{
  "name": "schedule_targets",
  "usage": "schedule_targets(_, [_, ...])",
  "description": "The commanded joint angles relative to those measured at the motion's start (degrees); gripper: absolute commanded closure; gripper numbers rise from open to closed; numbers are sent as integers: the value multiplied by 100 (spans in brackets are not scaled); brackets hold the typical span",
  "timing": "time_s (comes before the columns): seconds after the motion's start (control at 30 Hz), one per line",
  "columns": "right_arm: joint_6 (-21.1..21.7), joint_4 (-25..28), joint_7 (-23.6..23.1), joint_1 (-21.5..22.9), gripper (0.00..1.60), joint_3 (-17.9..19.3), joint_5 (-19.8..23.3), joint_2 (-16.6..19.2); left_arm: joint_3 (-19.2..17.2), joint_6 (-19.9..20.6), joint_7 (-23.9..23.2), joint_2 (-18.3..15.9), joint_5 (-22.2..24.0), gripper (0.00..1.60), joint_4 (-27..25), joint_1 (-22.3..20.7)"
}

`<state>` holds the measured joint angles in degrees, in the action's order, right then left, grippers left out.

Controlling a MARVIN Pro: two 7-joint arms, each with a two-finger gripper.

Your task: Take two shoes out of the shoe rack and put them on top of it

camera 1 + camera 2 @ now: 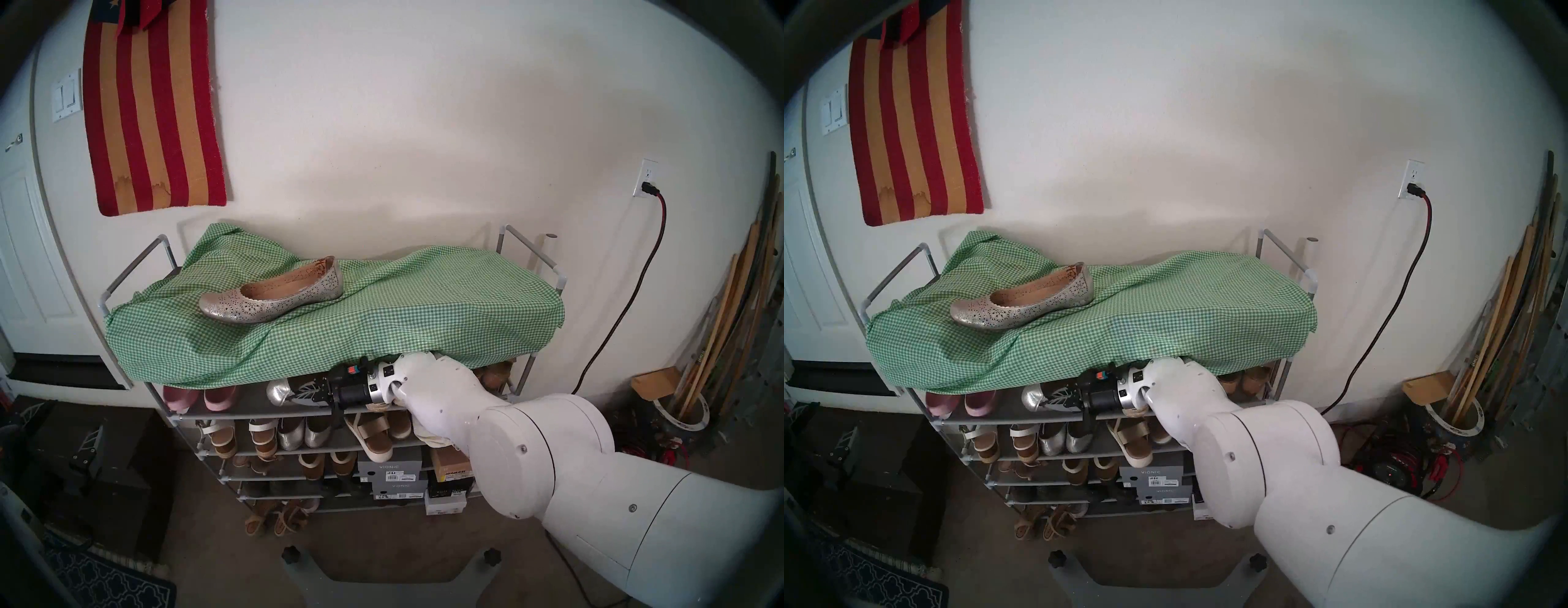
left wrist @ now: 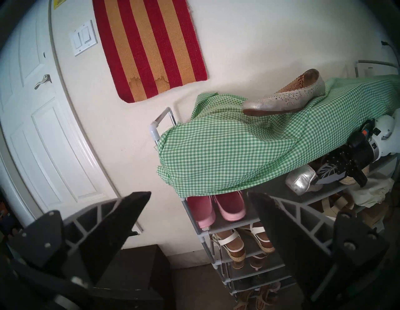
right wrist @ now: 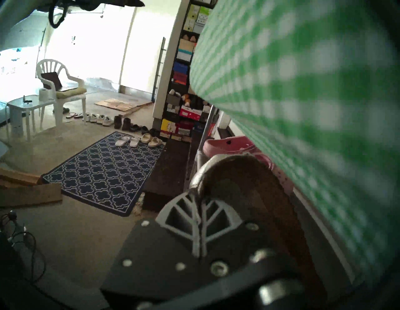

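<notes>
One silver-gold perforated shoe (image 1: 271,297) (image 1: 1023,301) (image 2: 287,97) lies on its sole on the green-white gingham cloth (image 1: 382,314) that covers the top of the shoe rack (image 1: 140,263). On the first shelf, just under the cloth's hanging edge, my right gripper (image 1: 305,392) (image 1: 1059,395) (image 3: 199,194) is shut on a second silver shoe (image 1: 278,390) (image 2: 300,181). Its shiny toe points left, and its brown sole (image 3: 249,184) shows at the lower right of the right wrist view. My left gripper (image 2: 199,194) stands open and empty, off the rack's left end.
Pink slip-ons (image 1: 199,397) sit at the left of the same shelf. Plain silver flats (image 1: 303,433), sandals and shoe boxes (image 1: 390,471) fill the lower shelves. A red cable (image 1: 628,297) runs from the wall socket. Wooden sticks (image 1: 729,318) lean at the right.
</notes>
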<state>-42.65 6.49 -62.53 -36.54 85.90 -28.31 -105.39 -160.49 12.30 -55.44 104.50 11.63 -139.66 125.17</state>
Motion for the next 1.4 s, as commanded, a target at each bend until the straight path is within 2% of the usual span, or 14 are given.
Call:
schedule_targets(0.0, [-408, -50, -703, 221, 160, 6, 89, -189, 9, -28, -17, -36, 16, 0, -34, -21])
schedule_targets(0.03, [-457, -61, -467, 212, 160, -42, 44, -220, 8, -30, -19, -38, 17, 0, -34, -24])
schedule_targets(0.1, [-555, -76, -402, 197, 160, -65, 18, -273, 7, -34, -24, -44, 17, 0, -34, -30])
schedule_targets(0.13, [-587, -76, -577, 191, 160, -67, 16, -330, 6, -36, -26, -48, 17, 0, -34, -32])
schedule_targets(0.17, [-623, -76, -270, 159, 160, -123, -34, -377, 6, -38, -28, -51, 17, 0, -34, -34])
schedule_targets(0.9, [-1228, -36, 344, 88, 160, -439, -197, -760, -5, -69, -63, -109, 14, 0, -34, -63])
schedule_targets(1.37, [-1235, -14, 634, -14, 160, -689, -346, -961, -15, -83, -86, -138, 12, 0, -34, -75])
